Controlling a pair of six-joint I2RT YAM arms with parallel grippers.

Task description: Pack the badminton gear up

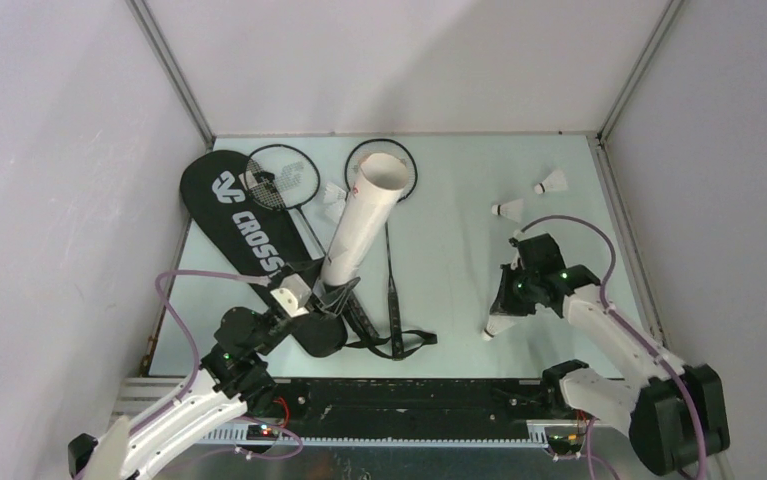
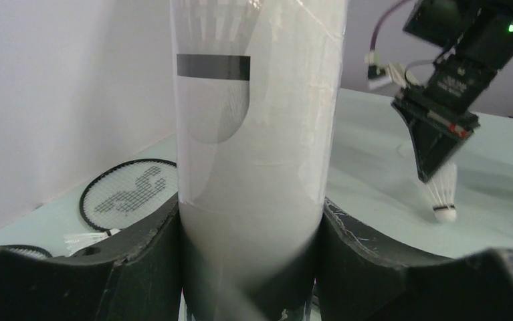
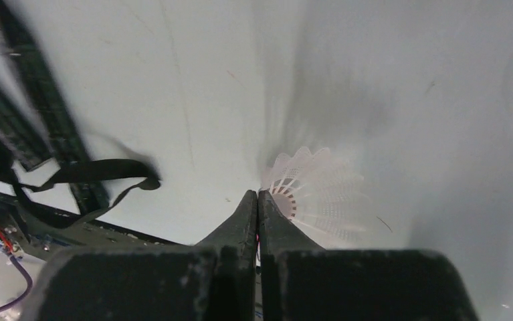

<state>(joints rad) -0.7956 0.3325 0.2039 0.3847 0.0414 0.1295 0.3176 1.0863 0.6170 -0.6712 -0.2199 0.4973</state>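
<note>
White tube (image 2: pixel 260 134) clamped in left end effector (image 2: pixel 250 231).

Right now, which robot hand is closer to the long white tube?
Left. The left gripper is clamped around the tube, near its lower end. The right gripper is off to its right, pinching a shuttlecock.

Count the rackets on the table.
2. One racket lies with its head overlapping the bag; the other racket lies right of it, head partly behind the tube. No others show.
</note>
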